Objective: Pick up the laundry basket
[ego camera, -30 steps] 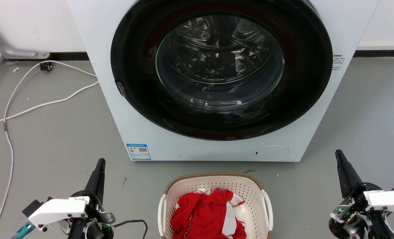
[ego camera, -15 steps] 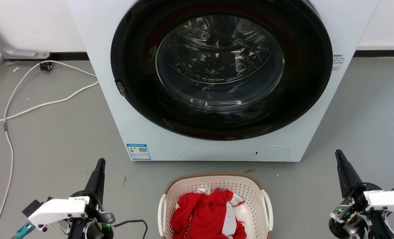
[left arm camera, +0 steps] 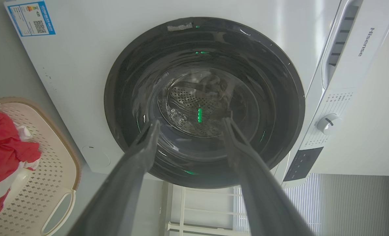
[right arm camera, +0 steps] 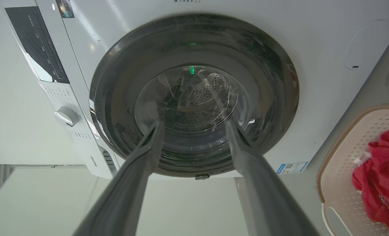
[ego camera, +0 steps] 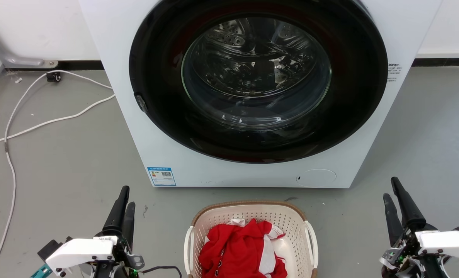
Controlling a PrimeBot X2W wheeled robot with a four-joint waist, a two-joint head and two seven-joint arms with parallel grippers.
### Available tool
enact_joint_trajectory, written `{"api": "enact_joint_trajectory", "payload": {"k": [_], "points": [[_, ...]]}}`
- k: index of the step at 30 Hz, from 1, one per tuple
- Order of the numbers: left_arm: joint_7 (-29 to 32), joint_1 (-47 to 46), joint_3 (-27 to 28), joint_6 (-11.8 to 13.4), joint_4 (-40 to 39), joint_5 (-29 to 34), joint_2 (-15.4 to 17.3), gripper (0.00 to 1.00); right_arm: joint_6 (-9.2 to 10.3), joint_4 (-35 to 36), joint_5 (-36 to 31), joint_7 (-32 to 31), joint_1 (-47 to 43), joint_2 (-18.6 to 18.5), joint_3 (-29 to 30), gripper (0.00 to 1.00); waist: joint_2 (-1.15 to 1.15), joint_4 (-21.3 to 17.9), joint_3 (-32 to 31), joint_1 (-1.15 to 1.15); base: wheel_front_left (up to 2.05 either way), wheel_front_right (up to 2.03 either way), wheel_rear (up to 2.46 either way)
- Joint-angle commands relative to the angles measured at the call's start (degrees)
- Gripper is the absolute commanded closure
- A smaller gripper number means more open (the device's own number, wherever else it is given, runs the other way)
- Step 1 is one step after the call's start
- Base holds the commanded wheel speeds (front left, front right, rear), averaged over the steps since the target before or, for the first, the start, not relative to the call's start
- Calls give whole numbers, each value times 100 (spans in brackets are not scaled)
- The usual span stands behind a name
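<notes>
Cream laundry basket [ego camera: 252, 216] on grey floor [ego camera: 59, 162], just before the washing machine [ego camera: 167, 154].
Head view: it holds red clothes [ego camera: 237, 251], well apart from left gripper [ego camera: 128, 196] and right gripper [ego camera: 390, 188]. Left wrist view: fingers [left arm camera: 140, 154] spread. Right wrist view: fingers [right arm camera: 143, 154] spread too.

The floor [ego camera: 59, 162] is grey and smooth. A big white washing machine [ego camera: 221, 175] stands on it at the far side, in the middle. The laundry basket [ego camera: 249, 203] sits on the floor at the near side, in front of the machine and not touching it. On the left, white cables [ego camera: 44, 123] lie on the floor in loose curves. They go from the machine's left side out to the left edge, and one runs along the left toward the near side. A small black thing [ego camera: 53, 77] sits by the far wall, beside a cable. A little dark mark [ego camera: 145, 210] is on the floor left of the basket.
</notes>
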State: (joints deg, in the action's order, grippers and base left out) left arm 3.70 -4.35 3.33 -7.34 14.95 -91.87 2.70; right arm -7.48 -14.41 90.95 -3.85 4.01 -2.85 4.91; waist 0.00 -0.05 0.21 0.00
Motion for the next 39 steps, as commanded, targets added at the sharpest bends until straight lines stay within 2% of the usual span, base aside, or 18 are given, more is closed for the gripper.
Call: {"api": "enact_joint_trajectory", "payload": {"k": [1,9,18,25,39], "points": [[-70,-128,-56,-6,-133,74,20,0,0,114,-142,75,40,-58,-47,0,0,-1,0,0,0,0,0],[-275,-146,-215,-8,-285,713,21,0,0,181,-998,290,36,-114,-133,0,0,-2,0,0,0,0,0],[-486,-140,-392,-9,-439,2258,22,0,-1,412,-2580,500,-61,-156,-155,0,0,0,-14,0,0,0,0],[-637,-84,-521,37,-495,3209,22,0,-1,495,-3671,655,-168,-136,-204,0,0,1,-28,0,0,0,0],[-911,-44,-791,113,-553,4531,23,0,-1,634,-5141,829,-303,-66,-230,0,0,-5,-30,0,0,0,0]]}}
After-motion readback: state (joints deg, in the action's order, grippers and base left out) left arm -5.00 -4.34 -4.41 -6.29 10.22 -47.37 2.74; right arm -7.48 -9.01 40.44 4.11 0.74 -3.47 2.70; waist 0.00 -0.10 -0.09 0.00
